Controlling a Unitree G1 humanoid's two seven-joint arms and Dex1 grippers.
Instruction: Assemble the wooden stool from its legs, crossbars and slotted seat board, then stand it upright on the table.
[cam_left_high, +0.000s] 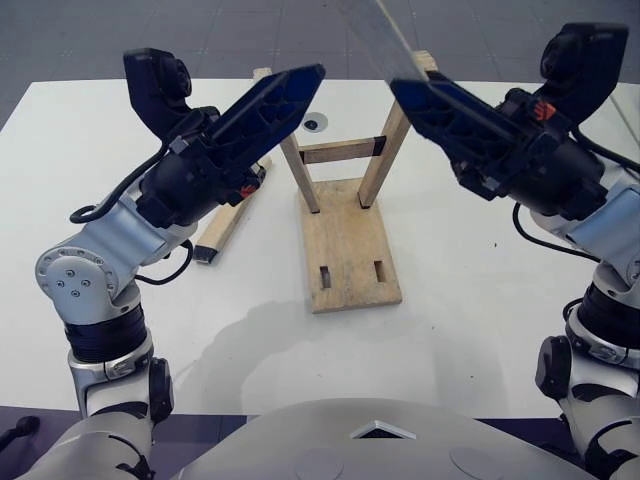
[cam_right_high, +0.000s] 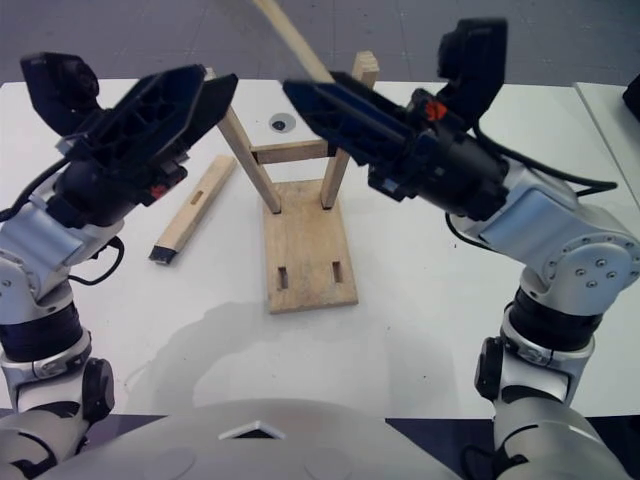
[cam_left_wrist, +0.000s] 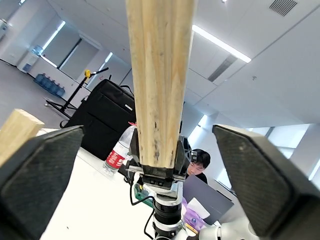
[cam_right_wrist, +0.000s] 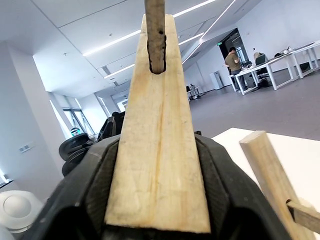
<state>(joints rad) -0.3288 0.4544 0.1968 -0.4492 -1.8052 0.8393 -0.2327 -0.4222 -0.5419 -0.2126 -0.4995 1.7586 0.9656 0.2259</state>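
Right gripper is clamped on a held leg and hovers above the far right corner of the seat board. Its fingers press the leg's 2 flat sides, and a thinner strip sits in a notch at the leg's free end. Left gripper hangs above the seat board's far left corner with its fingers spread wide. From its wrist the held leg appears between them, touching neither.

Under both arms the white table carries the seat board, which lies flat. At the board's far end 2 legs stand in it — the left upright leg and the right upright leg — splaying apart toward their tops. 1 crossbar joins them. Left of the board lies a loose leg, flat and slotted. At the board's near end 2 slots are open. Beyond the board's far end sits a small round grommet.
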